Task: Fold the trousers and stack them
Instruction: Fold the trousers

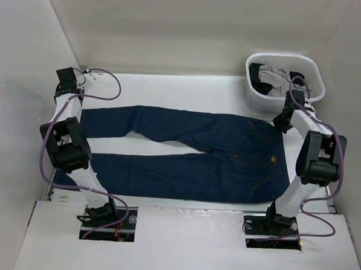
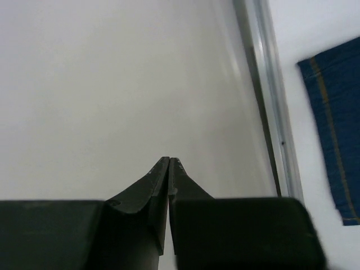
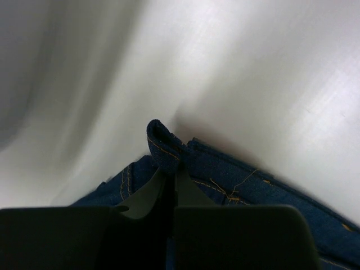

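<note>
Trousers fill the overhead view: dark navy blue denim jeans (image 1: 239, 162) lie flat across the white tabletop (image 1: 183, 93), legs stretching left, waistband with its small round button (image 1: 274, 158) to the right. The left claw (image 1: 68, 79) sits at the far left corner, just beside the hem of the far leg. The right claw (image 1: 281, 123) rests on the far corner of the waistband. Behind it stands a white plastic laundry basket (image 1: 281, 54) holding grey and black garments (image 1: 277, 76).

Left wrist view: the left claw (image 2: 169, 163) is fully closed, its two dark fingers pressed together with nothing between them. It faces a blank white surface. A pale metal strip (image 2: 267, 84) runs past, and the stitched hem of the jeans (image 2: 332, 135) lies off to the right, apart from the fingers.

Right wrist view: the right claw (image 3: 170, 169) is closed on the jeans (image 3: 236, 174), pinching a small raised fold of waistband (image 3: 160, 138) with orange stitching.

Likely risks: only the waist end is gripped. If that end is lifted and carried over while the hem end lies loose, the legs may drag, bunch or skew, giving a crooked fold. The pinch also looks shallow, near the edge of thick denim, so the cloth could slip free under its own weight.
</note>
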`<state>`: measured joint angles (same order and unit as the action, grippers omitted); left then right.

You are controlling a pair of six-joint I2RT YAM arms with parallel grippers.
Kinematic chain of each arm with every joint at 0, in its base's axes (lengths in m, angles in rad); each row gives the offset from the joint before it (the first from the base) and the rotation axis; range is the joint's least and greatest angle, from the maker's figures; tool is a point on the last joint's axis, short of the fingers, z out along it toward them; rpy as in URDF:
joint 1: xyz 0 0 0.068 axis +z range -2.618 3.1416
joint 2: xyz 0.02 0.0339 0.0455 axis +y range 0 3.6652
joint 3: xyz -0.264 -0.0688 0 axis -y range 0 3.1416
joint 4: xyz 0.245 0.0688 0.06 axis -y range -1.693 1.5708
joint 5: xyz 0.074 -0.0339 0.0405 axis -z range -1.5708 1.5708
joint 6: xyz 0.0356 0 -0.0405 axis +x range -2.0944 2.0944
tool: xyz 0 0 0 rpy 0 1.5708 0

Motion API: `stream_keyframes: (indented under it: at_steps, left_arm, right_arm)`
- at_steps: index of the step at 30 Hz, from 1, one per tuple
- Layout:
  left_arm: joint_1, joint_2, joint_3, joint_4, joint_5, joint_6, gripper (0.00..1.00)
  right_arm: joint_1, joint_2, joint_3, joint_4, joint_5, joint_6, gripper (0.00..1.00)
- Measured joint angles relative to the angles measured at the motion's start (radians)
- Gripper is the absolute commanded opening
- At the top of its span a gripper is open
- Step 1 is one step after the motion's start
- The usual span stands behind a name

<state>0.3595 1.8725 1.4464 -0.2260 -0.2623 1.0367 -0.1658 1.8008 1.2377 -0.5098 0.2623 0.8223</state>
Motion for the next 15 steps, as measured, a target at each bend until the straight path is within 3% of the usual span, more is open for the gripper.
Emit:
stream_keyframes:
  at_steps: [6,10,15]
  left_arm:
    - [-0.037,0.051,0.146,-0.209,0.138,-0.047,0.56]
    - [-0.034,0.182,0.314,-0.392,0.243,-0.169,0.56]
    - [0.016,0.295,0.355,-0.497,0.304,-0.340,0.57]
  right_arm:
    - [0.074,0.000,0.103,0.071,-0.018,-0.107,0.00]
    - [0.106,0.000,0.102,0.074,-0.018,-0.143,0.00]
    - [0.115,0.000,0.102,0.074,-0.010,-0.172,0.00]
